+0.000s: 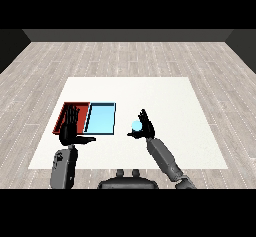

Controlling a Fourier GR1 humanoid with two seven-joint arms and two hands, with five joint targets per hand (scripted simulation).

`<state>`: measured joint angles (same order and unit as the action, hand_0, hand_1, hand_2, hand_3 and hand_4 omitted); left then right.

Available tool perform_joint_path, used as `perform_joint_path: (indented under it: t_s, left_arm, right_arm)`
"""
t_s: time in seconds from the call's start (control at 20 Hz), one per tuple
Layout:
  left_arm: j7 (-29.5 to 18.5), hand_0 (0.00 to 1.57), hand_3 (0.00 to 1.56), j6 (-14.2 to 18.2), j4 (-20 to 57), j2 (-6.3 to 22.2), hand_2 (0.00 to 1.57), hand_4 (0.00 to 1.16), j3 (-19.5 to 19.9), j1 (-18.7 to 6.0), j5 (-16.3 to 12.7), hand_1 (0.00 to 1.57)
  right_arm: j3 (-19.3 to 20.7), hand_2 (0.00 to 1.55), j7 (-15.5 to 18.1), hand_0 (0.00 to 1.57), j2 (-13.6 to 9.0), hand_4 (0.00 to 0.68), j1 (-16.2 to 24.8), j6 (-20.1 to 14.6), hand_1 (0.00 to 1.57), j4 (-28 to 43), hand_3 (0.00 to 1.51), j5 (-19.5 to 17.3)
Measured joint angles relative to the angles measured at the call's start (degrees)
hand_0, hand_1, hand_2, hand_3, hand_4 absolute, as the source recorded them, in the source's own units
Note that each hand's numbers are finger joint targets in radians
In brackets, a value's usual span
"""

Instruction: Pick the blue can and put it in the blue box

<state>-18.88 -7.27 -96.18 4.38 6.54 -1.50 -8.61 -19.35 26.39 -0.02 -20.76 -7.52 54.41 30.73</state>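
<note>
The blue can (136, 126) stands upright on the white table (165, 96), just right of the light blue tray (102, 118). Only its pale blue top and a little of its side show. My right hand (148, 129) is right beside it on its right, open, with the fingers reaching up behind the can and the thumb stretched out under its near side. The can sits in the gap between thumb and fingers; I cannot tell if they touch. My left hand (69, 131) is open with fingers straight up, over the near part of the red tray (76, 104).
The red tray and the light blue tray lie side by side at the table's left, the red one further left. Nothing shows inside the blue tray. Wide white table surface stretches behind and to the right of the can.
</note>
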Motion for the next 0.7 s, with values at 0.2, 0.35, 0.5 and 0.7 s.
perform_joint_path:
  t_s: [0.2,0.35,0.5,0.7]
  left_arm:
    - [-0.9,0.0,0.0,-0.2,0.7,0.0,0.0,0.0,0.3,0.2,0.1,0.0]
    - [-0.5,0.0,0.0,-0.1,0.9,0.1,0.0,0.0,0.5,-0.5,-0.1,0.0]
    - [-2.3,0.0,0.0,-0.4,2.9,0.0,0.0,0.0,0.6,-0.4,0.3,0.0]
    - [-1.8,0.0,0.0,0.5,1.8,-0.8,0.0,0.0,-0.6,0.2,1.2,0.0]
  right_arm:
    - [-0.3,1.51,0.0,1.54,0.0,0.642,-1.6,-7.4,1.54,-0.7,1.48,-0.3]
    - [-0.8,1.48,1.6,1.49,0.0,0.634,-3.2,-12.6,1.49,-3.8,1.44,-1.1]
    - [-1.9,1.48,0.6,1.5,-0.3,0.62,-3.8,-16.4,1.5,-4.4,1.44,-2.4]
    - [-2.1,1.47,-0.1,1.5,-0.1,0.63,-5.5,-18.9,1.5,-6.3,1.43,-3.1]
